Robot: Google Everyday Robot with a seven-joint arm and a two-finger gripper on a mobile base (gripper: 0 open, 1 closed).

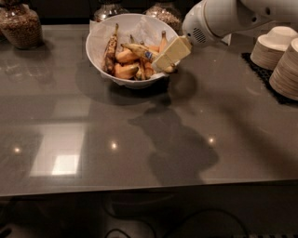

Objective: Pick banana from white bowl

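The white bowl (98, 36), lined with crinkled white paper, stands at the back middle of the grey table. In it lies the long yellow banana (137, 49) with a blue sticker, running from upper left to lower right across the other fruit. A dark brown-black banana (111, 48) lies at the bowl's left and short orange-yellow ones (125, 70) at the front. My gripper (160, 61) reaches in from the upper right on the white arm (219, 18). It hangs over the bowl's right rim, right at the banana's right end, and covers that end.
Stacks of small cream bowls (274, 47) stand on a black mat (262, 73) at the right edge. A glass jar of grains (21, 27) stands at the back left, and two more jars (164, 12) stand behind the bowl. The grey table (139, 139) stretches toward the front.
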